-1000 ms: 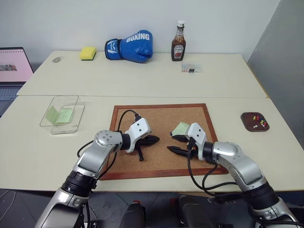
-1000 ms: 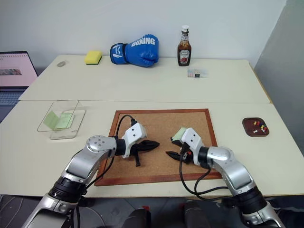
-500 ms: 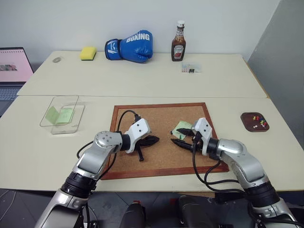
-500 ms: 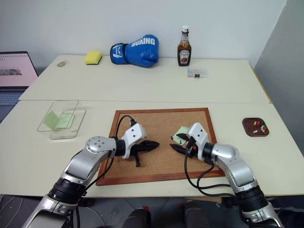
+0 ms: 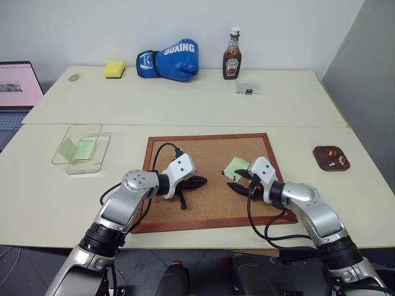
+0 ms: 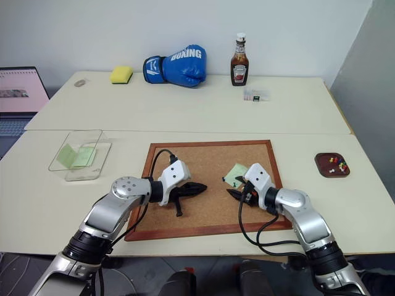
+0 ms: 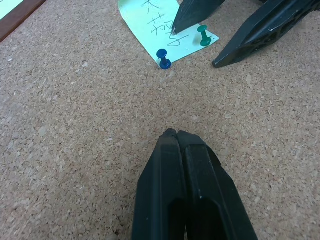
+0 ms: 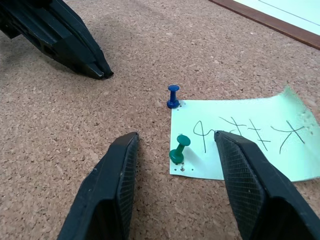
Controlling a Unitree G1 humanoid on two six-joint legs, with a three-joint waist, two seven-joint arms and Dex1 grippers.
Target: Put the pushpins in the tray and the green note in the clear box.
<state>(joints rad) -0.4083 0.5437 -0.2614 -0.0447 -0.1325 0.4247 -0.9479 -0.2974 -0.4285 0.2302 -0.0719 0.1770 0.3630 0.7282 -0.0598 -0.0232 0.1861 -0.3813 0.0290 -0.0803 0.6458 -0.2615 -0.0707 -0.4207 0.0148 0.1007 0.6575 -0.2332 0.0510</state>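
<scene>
We see our right claw (image 8: 175, 165) with its fingers apart on either side of a green pushpin (image 8: 178, 150), a blue pushpin (image 8: 173, 96) and the green note (image 8: 245, 142) on the corkboard (image 5: 207, 151), our left claw (image 7: 186, 150) pressed together nearby, tray (image 5: 323, 161) far right, clear box (image 5: 80, 150) far left on the counter (image 5: 185, 98)

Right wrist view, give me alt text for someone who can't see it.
The right gripper stands open around a green pushpin stuck in a handwritten green note on the corkboard. A blue pushpin pins its corner.
</scene>
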